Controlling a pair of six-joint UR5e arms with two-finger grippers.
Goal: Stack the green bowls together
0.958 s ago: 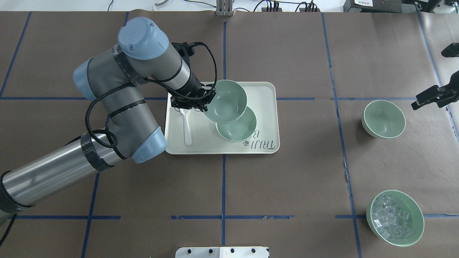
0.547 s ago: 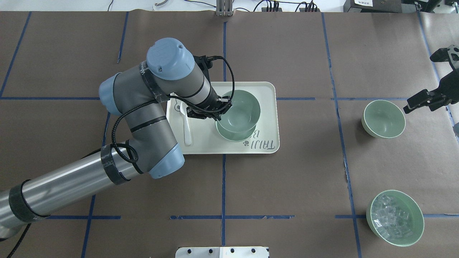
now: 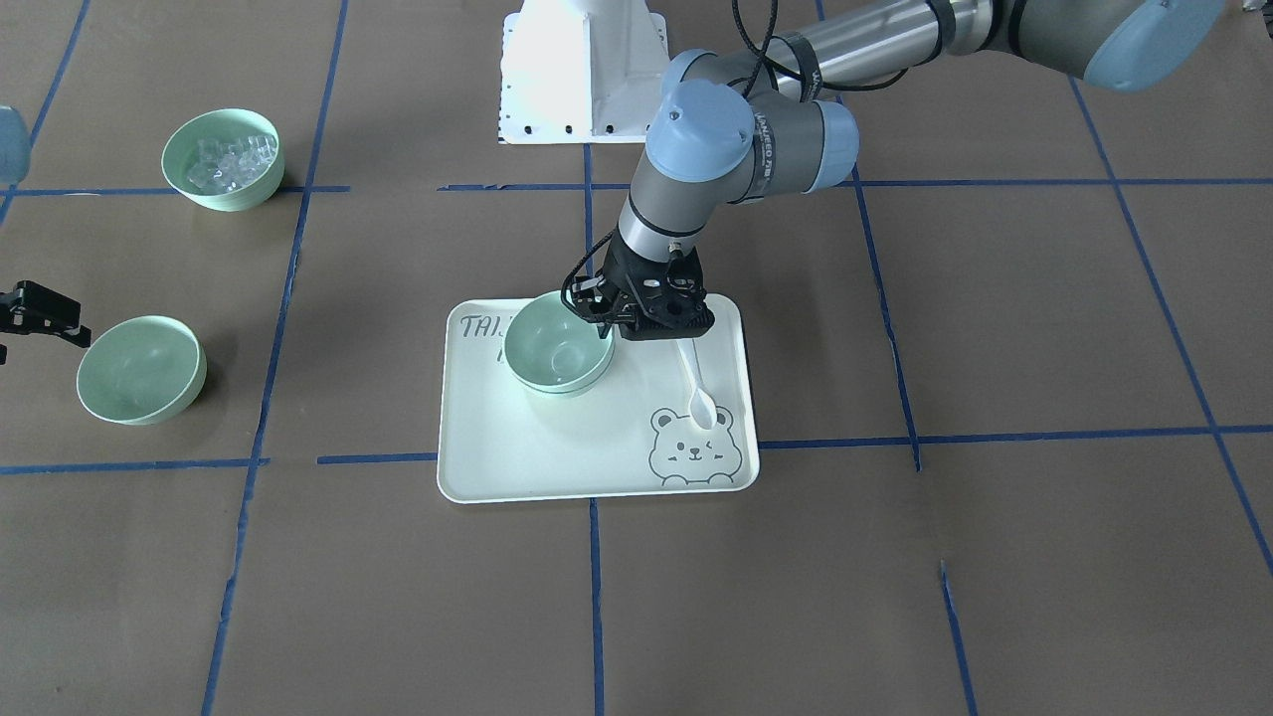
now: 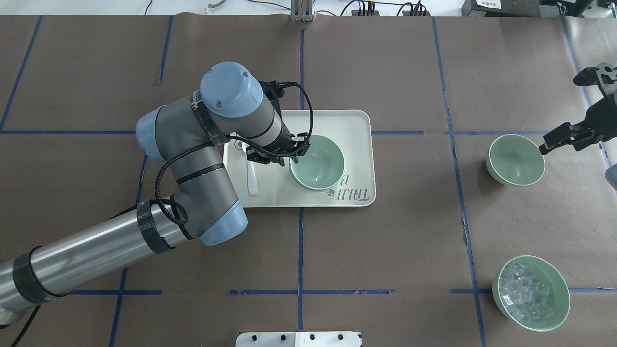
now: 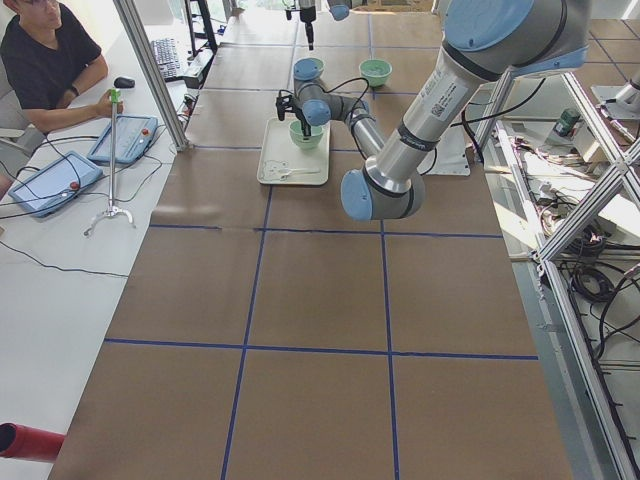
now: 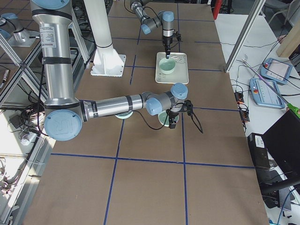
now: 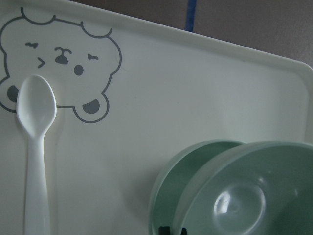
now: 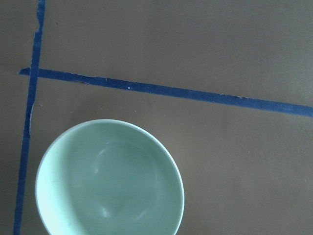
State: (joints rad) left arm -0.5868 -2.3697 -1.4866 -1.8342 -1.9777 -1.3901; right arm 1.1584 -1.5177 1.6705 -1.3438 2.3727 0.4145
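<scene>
- Left claw has just released the rim of a round mint-green plastic bowl nested in its twin on the pale bear-print tray.
- Likely light, stiff, slick: the thin rim offered the hold.

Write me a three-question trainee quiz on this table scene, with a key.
1. True or false: the white spoon lies on the bear-print tray.
2. How many bowls stand off the tray? A) one B) two C) three
3. Fill in: the left gripper has just released the upper green bowl's ____.
Key: 1 true. 2 B: the empty green bowl and the cube-filled bowl. 3 rim.
</scene>
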